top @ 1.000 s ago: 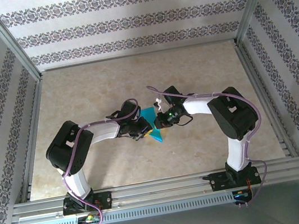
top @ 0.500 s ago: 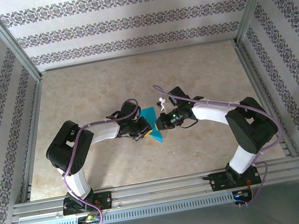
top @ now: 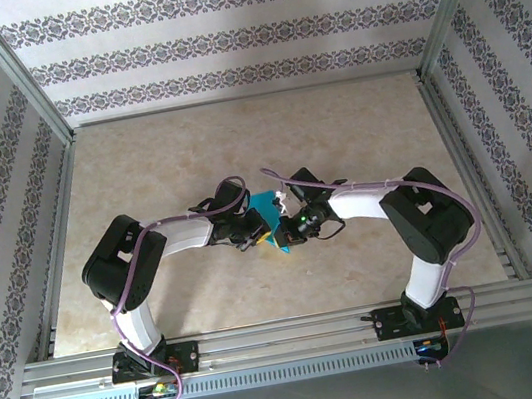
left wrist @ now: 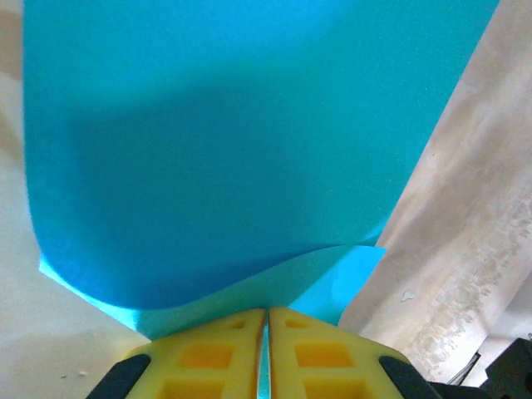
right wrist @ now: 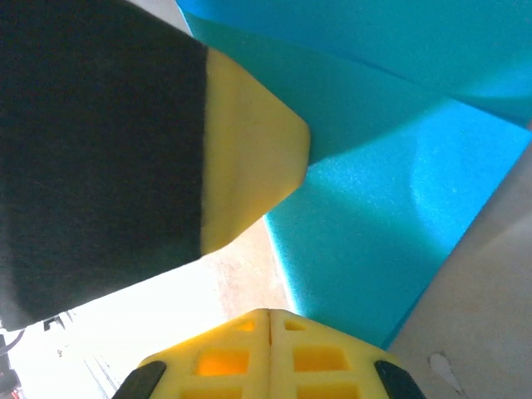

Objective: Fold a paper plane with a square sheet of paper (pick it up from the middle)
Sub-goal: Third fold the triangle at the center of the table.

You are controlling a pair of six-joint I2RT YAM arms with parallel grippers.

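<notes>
The square sheet of paper (top: 266,204) is teal-blue, partly folded, and stands up off the table between my two grippers. In the left wrist view the paper (left wrist: 233,150) curves upward in a broad flap, and my left gripper (left wrist: 267,310) is shut on its lower edge, a thin teal strip showing between the yellow fingers. From above, the left gripper (top: 259,231) sits at the sheet's left side. My right gripper (right wrist: 270,312) is shut with nothing between its fingers, its tip beside the paper's (right wrist: 374,233) near edge. The left gripper's finger (right wrist: 249,158) looms close above it. From above, the right gripper (top: 285,235) is at the sheet's lower right.
The beige marbled table (top: 237,143) stretches behind and to both sides of the arms. Aluminium frame posts and patterned walls (top: 3,201) close it in. A metal rail (top: 288,336) runs along the near edge by the arm bases.
My right gripper has moved down and left to the paper's near corner, close against the left gripper. The left arm has held still with the paper.
</notes>
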